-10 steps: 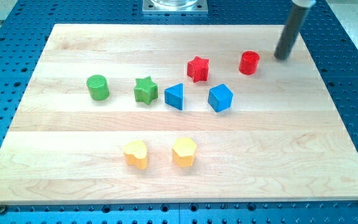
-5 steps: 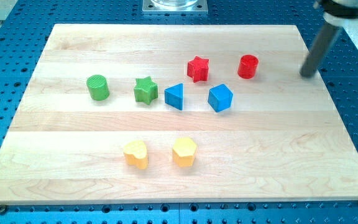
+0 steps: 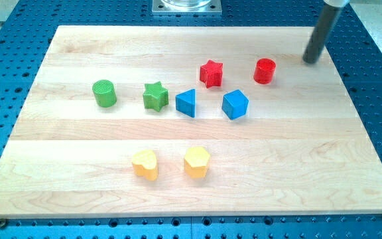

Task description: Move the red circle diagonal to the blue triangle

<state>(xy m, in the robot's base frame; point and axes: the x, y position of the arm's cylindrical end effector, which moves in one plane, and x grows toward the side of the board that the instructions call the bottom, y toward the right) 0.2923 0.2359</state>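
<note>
The red circle [image 3: 265, 70] stands on the wooden board at the upper right. The blue triangle [image 3: 186, 103] lies near the middle, down and to the left of it. The red star [image 3: 211, 73] sits between them, up and right of the triangle. My tip [image 3: 309, 62] touches the board to the right of the red circle and slightly above it, a short gap apart from it.
A blue cube-like block [image 3: 235, 104] lies right of the triangle, a green star [image 3: 155, 96] left of it, and a green cylinder [image 3: 104, 93] further left. A yellow heart [image 3: 144, 164] and a yellow hexagon [image 3: 196, 161] sit near the bottom. The board's right edge [image 3: 350, 93] is close to my tip.
My tip swung out to the right toward the board's edge, then came back left and up to just right of the red circle. The red circle shifted very slightly; other blocks stayed.
</note>
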